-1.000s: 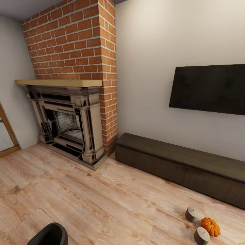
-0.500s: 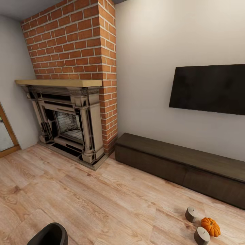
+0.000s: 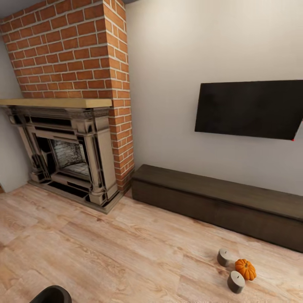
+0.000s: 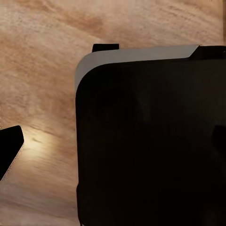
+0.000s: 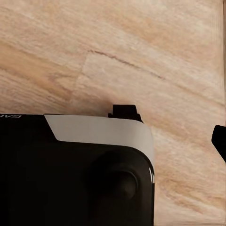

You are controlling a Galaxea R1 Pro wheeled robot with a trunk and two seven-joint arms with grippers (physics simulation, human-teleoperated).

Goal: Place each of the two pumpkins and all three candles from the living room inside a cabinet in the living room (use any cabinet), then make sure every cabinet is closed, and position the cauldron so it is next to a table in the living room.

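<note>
One orange pumpkin (image 3: 245, 269) lies on the wood floor at the lower right, between two grey candles (image 3: 223, 257) (image 3: 236, 281). Behind them the long dark-brown cabinet (image 3: 219, 204) runs along the wall with all its fronts shut. The black cauldron's rim (image 3: 52, 294) pokes in at the bottom left edge. The table is out of view. In the left wrist view a single dark fingertip (image 4: 9, 149) of my left gripper (image 4: 113, 146) sits at the frame's edge. My right gripper (image 5: 113, 141) likewise shows one fingertip (image 5: 220, 141) far out. Both look spread open and hold nothing.
A brick chimney with a dark fireplace (image 3: 63, 160) and a pale mantel stands at the left. A black TV (image 3: 248, 109) hangs on the wall above the cabinet. Both wrist views look down at the robot's dark body (image 4: 150, 141) over bare wood floor (image 3: 126, 252).
The whole head view has swung to the right, so the fireplace and cabinet sit further left and the door frame at the left has left the picture. Nothing on the floor moved.
</note>
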